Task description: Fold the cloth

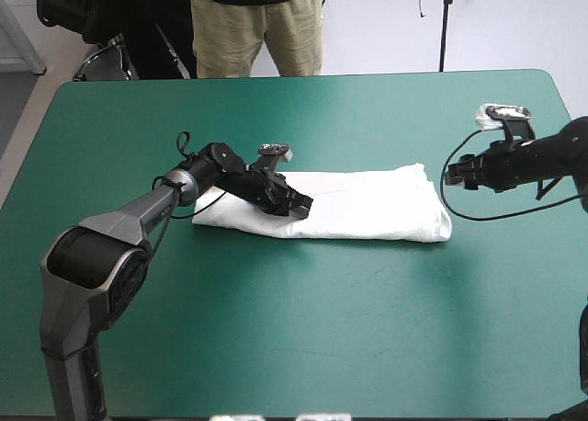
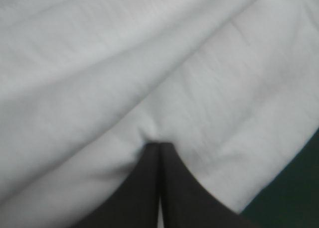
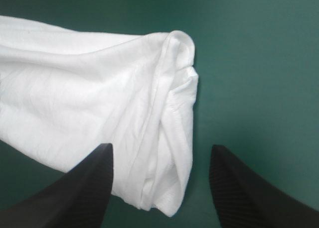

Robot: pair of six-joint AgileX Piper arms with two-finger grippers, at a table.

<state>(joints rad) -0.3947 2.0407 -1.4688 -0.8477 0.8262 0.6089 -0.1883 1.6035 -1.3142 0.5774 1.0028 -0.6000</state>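
Left hand clenched on folded T-shirt, pinched cloth hidden, right hand released.

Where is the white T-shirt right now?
In the high view the T-shirt lies as a folded bundle mid-table on the teal-green cover, the left gripper pinching its left part and the open right gripper just off its right end.

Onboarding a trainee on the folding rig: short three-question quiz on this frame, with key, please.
1. True or false: the right tool is shut on the T-shirt.
2. Which tool pinches the T-shirt? A: left tool. B: right tool. C: neither.
3. Fill in: the folded T-shirt lies on the ____ table cover.
Key: 1 false, it stands open at the T-shirt's right end; 2 A; 3 teal-green.
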